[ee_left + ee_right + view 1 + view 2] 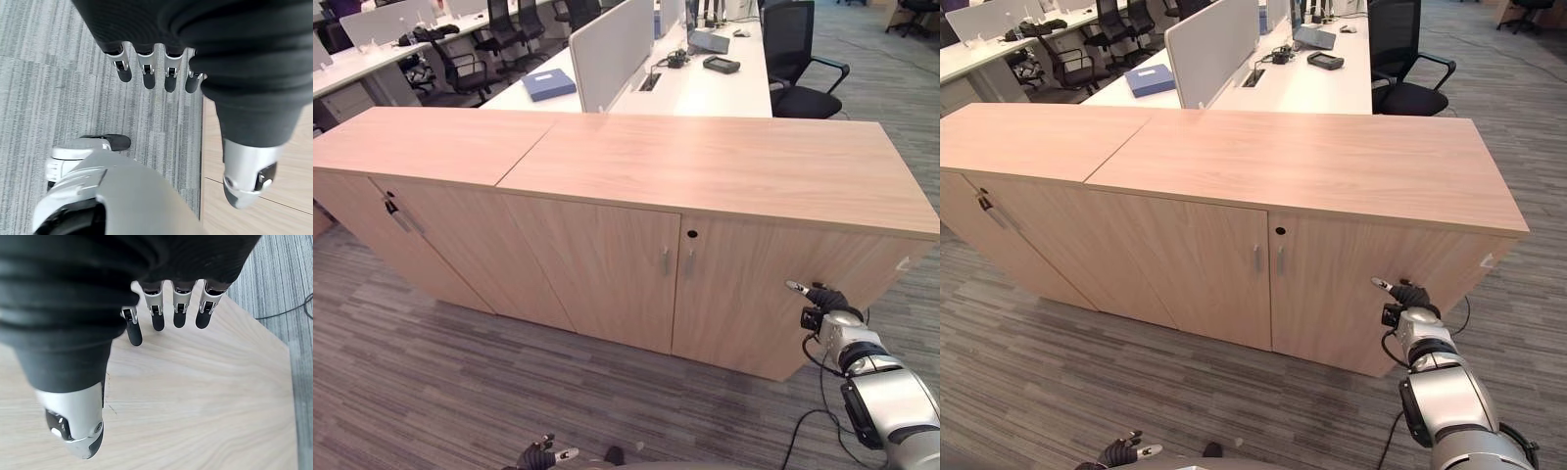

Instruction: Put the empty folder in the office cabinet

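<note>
Nearest the camera, the left hand (540,455) hung low above the grey striped carpet (431,382), its fingers (145,68) straight and slightly apart with nothing in them, the thumb held off to one side. A little farther out, the right hand (1406,294) was raised in front of the right-hand door (754,294) of the wooden office cabinet (705,166); its fingers (179,308) were relaxed and spread, empty, close to the pale wood of the door, though contact could not be made out. The cabinet doors were all closed, the right-hand pair meeting at two slim metal handles (666,260) with a small round keyhole (692,234) just above them. The cabinet's broad top was bare wood. Beyond it stood a white desk (705,83) with a grey divider screen (612,49); a blue folder (549,84) lay flat on that desk, left of the screen, well apart from both hands. A black office chair (798,59) stood by the desk's right side, with more chairs farther back.
</note>
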Controlling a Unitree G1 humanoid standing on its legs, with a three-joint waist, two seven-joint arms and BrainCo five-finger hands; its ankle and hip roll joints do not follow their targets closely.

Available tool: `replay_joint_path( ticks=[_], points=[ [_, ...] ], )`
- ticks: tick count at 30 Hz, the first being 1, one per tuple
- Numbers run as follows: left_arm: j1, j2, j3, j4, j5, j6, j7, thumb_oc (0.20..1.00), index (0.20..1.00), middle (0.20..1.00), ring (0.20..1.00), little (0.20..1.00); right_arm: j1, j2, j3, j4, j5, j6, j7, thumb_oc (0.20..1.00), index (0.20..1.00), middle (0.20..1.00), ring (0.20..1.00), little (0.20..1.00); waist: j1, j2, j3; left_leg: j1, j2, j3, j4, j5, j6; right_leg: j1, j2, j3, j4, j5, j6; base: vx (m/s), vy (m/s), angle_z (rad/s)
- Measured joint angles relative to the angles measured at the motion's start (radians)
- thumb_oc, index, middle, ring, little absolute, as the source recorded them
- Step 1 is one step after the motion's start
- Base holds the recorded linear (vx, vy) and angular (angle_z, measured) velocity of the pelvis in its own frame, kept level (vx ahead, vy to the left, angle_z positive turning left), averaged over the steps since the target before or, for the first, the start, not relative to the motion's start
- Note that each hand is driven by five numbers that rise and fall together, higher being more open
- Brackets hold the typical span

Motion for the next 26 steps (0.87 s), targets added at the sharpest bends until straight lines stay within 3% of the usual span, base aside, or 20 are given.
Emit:
replay_joint_path(
  ticks=[4,7,11,16,26],
  points=[
    [-0.005,-0.011,0.013,0.001,-0.001,0.000,0.013,1.000,1.000,1.000,1.000,1.000,0.199,0.110,0.025,-0.208,-0.002,-0.082,0.042,1.000,1.000,1.000,1.000,1.000,-0.017,-0.007,0.007,0.001,0.000,0.004,0.000,0.000,0.000,-0.001,0.000,0.002,0.000,-0.002,-0.003,0.00,0.000,0.00],
    [-0.008,-0.039,0.070,-0.001,-0.002,0.001,0.025,1.000,1.000,1.000,1.000,1.000,0.496,0.233,0.084,-0.389,-0.104,-0.084,0.087,1.000,1.000,1.000,1.000,1.000,-0.025,-0.010,0.015,-0.001,-0.002,0.018,0.000,-0.005,0.002,-0.011,-0.002,0.022,0.001,-0.003,-0.005,-0.01,0.006,-0.09],
    [0.006,-0.040,0.126,-0.002,-0.001,0.000,0.031,1.000,1.000,1.000,1.000,1.000,0.657,0.236,0.074,-0.435,-0.229,-0.077,0.111,1.000,1.000,1.000,1.000,1.000,-0.069,-0.019,0.021,0.008,-0.002,0.029,0.000,-0.008,0.003,-0.007,-0.003,0.029,0.001,-0.004,-0.005,0.00,-0.012,-0.13],
    [-0.017,-0.032,0.128,0.002,-0.001,-0.001,0.031,1.000,1.000,1.000,1.000,1.000,0.732,0.229,0.039,-0.302,-0.331,-0.041,0.111,1.000,1.000,1.000,1.000,1.000,-0.106,-0.039,0.022,0.019,0.004,0.073,-0.009,-0.020,0.010,-0.025,-0.002,0.074,0.000,-0.004,-0.004,-0.01,-0.013,-0.23],
    [-0.013,-0.031,0.124,0.010,-0.001,-0.001,0.030,1.000,1.000,1.000,1.000,1.000,0.709,0.243,0.042,-0.221,-0.354,-0.041,0.116,1.000,1.000,1.000,1.000,1.000,-0.102,-0.037,-0.010,0.039,0.007,0.098,-0.009,-0.026,0.012,-0.023,-0.002,0.099,0.000,0.000,-0.001,0.00,-0.006,-0.08]
  ],
)
